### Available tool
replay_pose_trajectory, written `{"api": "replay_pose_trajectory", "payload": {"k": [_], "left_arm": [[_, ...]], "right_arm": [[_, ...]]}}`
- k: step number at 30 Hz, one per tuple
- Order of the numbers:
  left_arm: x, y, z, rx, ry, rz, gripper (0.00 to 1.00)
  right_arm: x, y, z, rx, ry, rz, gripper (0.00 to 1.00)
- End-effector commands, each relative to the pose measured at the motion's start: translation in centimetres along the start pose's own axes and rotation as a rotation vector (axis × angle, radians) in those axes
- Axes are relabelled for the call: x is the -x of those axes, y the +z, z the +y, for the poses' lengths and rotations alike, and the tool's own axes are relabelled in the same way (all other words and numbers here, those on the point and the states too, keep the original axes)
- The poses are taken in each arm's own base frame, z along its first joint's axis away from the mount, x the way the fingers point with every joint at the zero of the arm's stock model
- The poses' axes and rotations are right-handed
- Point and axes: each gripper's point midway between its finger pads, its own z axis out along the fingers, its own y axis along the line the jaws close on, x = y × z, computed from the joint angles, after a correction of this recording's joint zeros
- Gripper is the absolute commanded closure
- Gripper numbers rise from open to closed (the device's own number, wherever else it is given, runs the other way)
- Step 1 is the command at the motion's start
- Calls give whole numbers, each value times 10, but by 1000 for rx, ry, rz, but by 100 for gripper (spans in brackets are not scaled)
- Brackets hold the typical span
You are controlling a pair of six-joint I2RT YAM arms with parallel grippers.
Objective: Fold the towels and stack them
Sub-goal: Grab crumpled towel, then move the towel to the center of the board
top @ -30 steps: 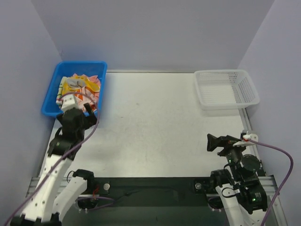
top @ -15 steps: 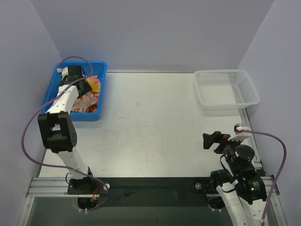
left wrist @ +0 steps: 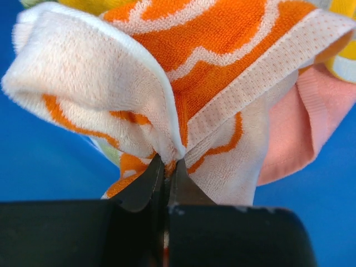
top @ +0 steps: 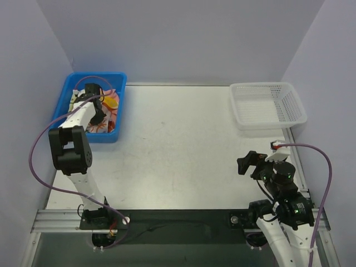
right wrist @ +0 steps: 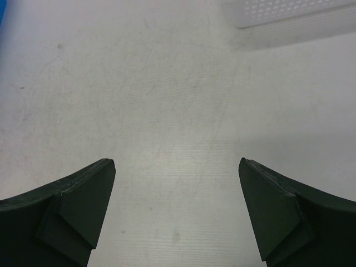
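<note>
The towels (top: pixel 105 114) lie bunched in a blue bin (top: pixel 114 136) at the table's far left. In the left wrist view an orange towel with white flowers (left wrist: pixel 217 50) bulges up, pinched at a fold by my left gripper (left wrist: pixel 167 167), whose jaws are shut on it. A salmon-pink towel (left wrist: pixel 300 128) lies beside it, and a yellow one (left wrist: pixel 345 61) shows at the edge. From above, my left gripper (top: pixel 95 114) reaches down into the bin. My right gripper (right wrist: pixel 177 167) hangs open over bare table at the near right (top: pixel 247 162), holding nothing.
A white perforated basket (top: pixel 268 104) stands at the far right of the table (top: pixel 183 144); its corner shows in the right wrist view (right wrist: pixel 289 14). Purple walls close in the back and sides. The left arm's cable loops over the table's left edge.
My left gripper has gone down into the bin and shut on the orange flowered towel. The right arm has shifted slightly, its gripper still open.
</note>
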Motion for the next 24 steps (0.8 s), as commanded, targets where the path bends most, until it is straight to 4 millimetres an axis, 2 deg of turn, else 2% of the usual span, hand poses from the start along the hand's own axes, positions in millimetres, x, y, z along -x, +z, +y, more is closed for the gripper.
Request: {"api": "replay_pose_trajectory", "payload": {"k": [1, 3, 5, 6, 7, 8, 9, 11, 12, 13, 15, 16, 18, 19, 20, 21, 22, 23, 24], "left_arm": [[46, -53, 5, -49, -6, -154, 100], [67, -78, 4, -74, -13, -220, 100], [85, -111, 0, -107, -2, -294, 100], [101, -135, -1, -124, -3, -351, 100], [103, -152, -9, -146, 14, -376, 100], [111, -163, -8, -148, 13, -404, 100], [117, -187, -20, -183, 21, -450, 100], [121, -217, -32, -229, 44, -496, 100], [130, -238, -36, -260, 36, -536, 100], [132, -249, -41, -280, 41, -549, 100], [128, -279, -63, -363, 70, -577, 100], [130, -300, -74, -425, 67, -598, 100], [113, -332, -105, -568, 108, -589, 100], [113, -353, -114, -631, 107, -604, 100], [105, -366, -123, -684, 126, -598, 100], [91, -388, -139, -754, 155, -597, 100], [85, -401, -144, -793, 166, -599, 100], [79, -423, -151, -861, 174, -604, 100], [62, -441, -160, -929, 195, -587, 100]], "right_arm": [[14, -9, 5, 23, -2, -47, 0], [15, -10, 5, 19, -2, -55, 0], [15, -9, 5, 17, -2, -54, 0], [15, -10, 5, 20, -2, -53, 0], [15, -10, 6, 23, -3, -52, 0], [16, -10, 6, 26, -5, -51, 0], [16, -10, 6, 28, -6, -53, 0], [16, -12, 7, 30, -5, -59, 0], [16, -12, 7, 31, -4, -62, 0], [17, -12, 7, 32, -4, -65, 0], [17, -13, 7, 32, -5, -71, 0], [18, -13, 7, 33, -5, -73, 0], [19, -14, 7, 36, -7, -78, 0], [19, -14, 7, 33, -8, -79, 0], [21, -15, 7, 34, -11, -84, 0], [22, -16, 7, 34, -11, -87, 0], [23, -17, 7, 33, -13, -90, 0], [24, -17, 7, 34, -13, -93, 0], [27, -19, 8, 38, -13, -100, 0]]}}
